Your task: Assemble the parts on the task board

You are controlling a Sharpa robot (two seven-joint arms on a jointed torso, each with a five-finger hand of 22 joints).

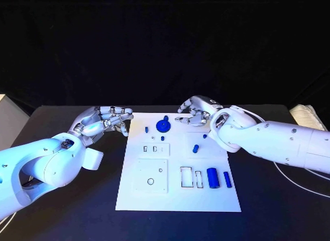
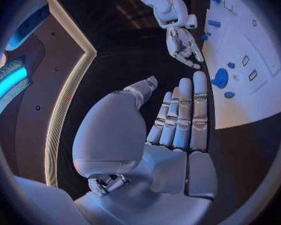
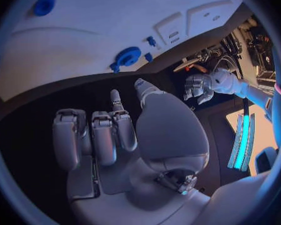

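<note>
Head view: black table (image 1: 71, 211) bears white task board (image 1: 179, 201); both robot hands empty, fingers apart.

Robot lab: black-draped table (image 1: 78, 201), white task board (image 1: 136, 201), cables (image 1: 299, 183)

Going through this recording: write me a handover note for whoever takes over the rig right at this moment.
Left hand: open, holds nothing, hovering beside the task board's far left corner.
Right hand: fingers curled, nothing in it, at the board's far edge near the round blue part.
Parts: two blue cylinders lie side by side near the board's right edge; a small blue peg lies mid-board; other small blue pieces sit near the round part.
Done: cannot tell which parts are seated.
Left: the loose cylinders and peg look unplaced; the rectangular slots stand open.
</note>
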